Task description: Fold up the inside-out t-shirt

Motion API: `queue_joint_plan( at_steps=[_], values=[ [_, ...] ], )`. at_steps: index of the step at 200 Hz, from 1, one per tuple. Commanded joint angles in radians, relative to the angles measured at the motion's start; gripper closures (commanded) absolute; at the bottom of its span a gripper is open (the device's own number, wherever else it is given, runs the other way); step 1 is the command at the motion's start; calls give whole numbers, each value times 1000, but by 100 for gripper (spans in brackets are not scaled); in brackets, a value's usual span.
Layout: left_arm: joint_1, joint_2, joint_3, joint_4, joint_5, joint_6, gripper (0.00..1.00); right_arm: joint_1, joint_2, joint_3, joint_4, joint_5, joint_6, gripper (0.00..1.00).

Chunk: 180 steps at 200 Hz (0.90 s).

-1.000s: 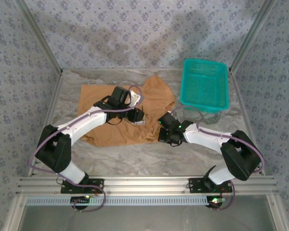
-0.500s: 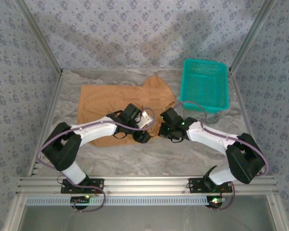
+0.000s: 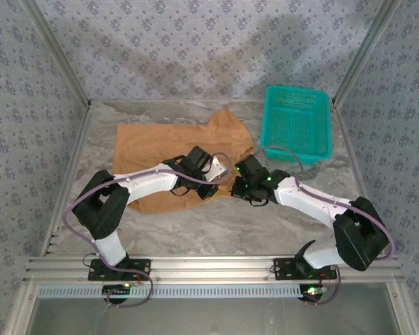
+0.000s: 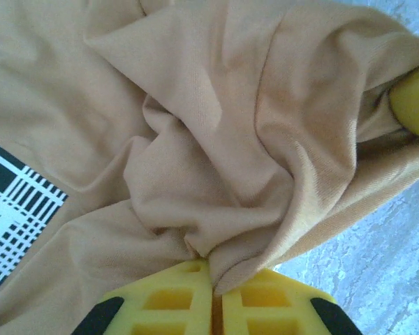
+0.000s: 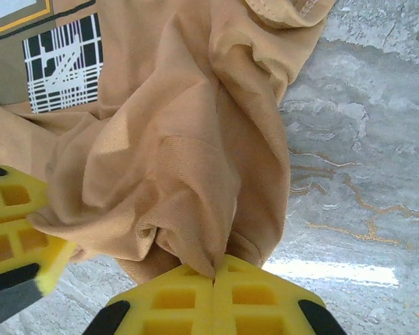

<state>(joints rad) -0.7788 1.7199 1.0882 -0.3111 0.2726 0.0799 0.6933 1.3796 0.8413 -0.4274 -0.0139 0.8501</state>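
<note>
Item 1, inside-out t-shirt [image 3: 157, 143]: tan-brown soft fabric, lying on the marble-patterned tabletop [image 3: 216, 227], left of centre and toward the back. Far portion lies mostly flat; near right edge is gathered into deep folds where both tools meet. One lobe of cloth reaches back toward the basket.

Item 2, printed patch [image 5: 61, 63]: black-and-white checked square on the shirt, with a pale label edged in yellow just beside it.

Item 3, left tool [image 4: 213, 283]: yellow fingers pressed together, a pinch of shirt fabric clamped between them; cloth bunches up from the grip.

Item 4, right tool [image 5: 215, 278]: yellow fingers likewise closed tight on a fold at the shirt's edge, bare tabletop just beside it. The two tools sit close together over the same crumpled edge, each one's yellow finger showing in the other's wrist view.

Item 5, teal basket [image 3: 297, 150]: perforated plastic, back right of the tabletop, near the shirt but apart from it
</note>
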Motion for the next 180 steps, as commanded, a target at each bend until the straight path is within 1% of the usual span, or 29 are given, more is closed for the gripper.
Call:
queue_joint_plan(
  at_steps=[1,12,31,53,66,80,110,120,125,146,158,180],
  values=[
    [6,-57,46,-53,6,1,81,-8,-24,-16,-31,2,-19,100],
    [6,-62,49,-62,13,1,72,-13,-26,-22,-30,1,-18,100],
    [5,-64,38,-49,15,1,64,-16,-33,-24,-29,-1,-19,100],
    [4,-48,34,-49,34,-3,62,-18,-39,-18,-31,-3,-19,100],
    [4,-45,25,-44,51,-6,56,-19,-40,-13,-32,-4,-21,100],
    [-2,-49,8,-31,59,-5,52,-22,-39,-14,-31,-6,-22,100],
    [-2,-31,-3,-16,64,-3,51,-26,-37,-13,-27,-16,-22,100],
    [-2,-16,2,-13,65,0,53,-27,-36,-14,-27,-17,-20,100],
    [0,-6,6,-13,64,1,58,-27,-37,-13,-28,-17,-20,100],
    [13,37,45,-34,82,1,89,-26,-37,-20,-28,-12,-24,100],
    [22,46,70,-53,91,1,100,-26,-36,-31,-30,-5,-28,100],
    [35,22,107,-79,84,4,100,-25,-23,-65,-33,26,-46,100]
  ],
)
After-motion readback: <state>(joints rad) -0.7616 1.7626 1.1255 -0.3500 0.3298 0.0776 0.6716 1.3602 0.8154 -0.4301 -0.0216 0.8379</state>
